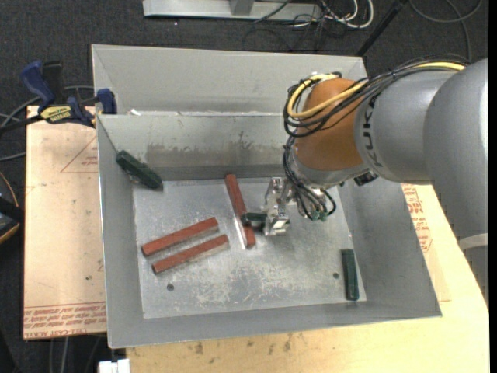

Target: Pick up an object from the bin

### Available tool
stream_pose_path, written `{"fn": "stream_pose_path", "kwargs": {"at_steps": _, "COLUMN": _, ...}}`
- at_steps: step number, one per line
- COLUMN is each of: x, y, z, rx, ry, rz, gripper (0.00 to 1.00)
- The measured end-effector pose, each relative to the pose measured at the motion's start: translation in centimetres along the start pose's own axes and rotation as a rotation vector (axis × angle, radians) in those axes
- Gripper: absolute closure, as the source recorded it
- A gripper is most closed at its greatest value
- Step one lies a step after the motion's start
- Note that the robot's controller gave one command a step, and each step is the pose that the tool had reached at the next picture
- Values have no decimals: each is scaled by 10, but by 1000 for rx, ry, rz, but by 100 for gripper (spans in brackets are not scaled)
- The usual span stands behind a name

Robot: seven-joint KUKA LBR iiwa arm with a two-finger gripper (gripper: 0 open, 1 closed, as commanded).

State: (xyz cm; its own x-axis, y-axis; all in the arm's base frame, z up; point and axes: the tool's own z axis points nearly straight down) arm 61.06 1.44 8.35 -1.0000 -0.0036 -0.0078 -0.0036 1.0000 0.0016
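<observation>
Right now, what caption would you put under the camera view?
The end effector sits low in the grey bin beside a red-brown bar.

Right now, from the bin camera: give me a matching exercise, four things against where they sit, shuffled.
Things:
1. hand
2. pair of red-brown bars
3. lone red-brown bar
4. two dark green bars

Places:
A. one at the back-left wall, one front right
B. left of centre, side by side
C. mid-bin, beside the lone bar's front end
D. mid-bin, running from near the back wall forward

Pairs: 1-C, 2-B, 3-D, 4-A
</observation>
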Motion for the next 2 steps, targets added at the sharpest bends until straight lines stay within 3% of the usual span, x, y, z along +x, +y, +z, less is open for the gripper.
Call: {"fn": "stream_pose_path", "kwargs": {"at_steps": 2, "x": 3, "y": 0, "z": -11, "rx": 0, "ry": 10, "rz": 3, "gripper": 100}}
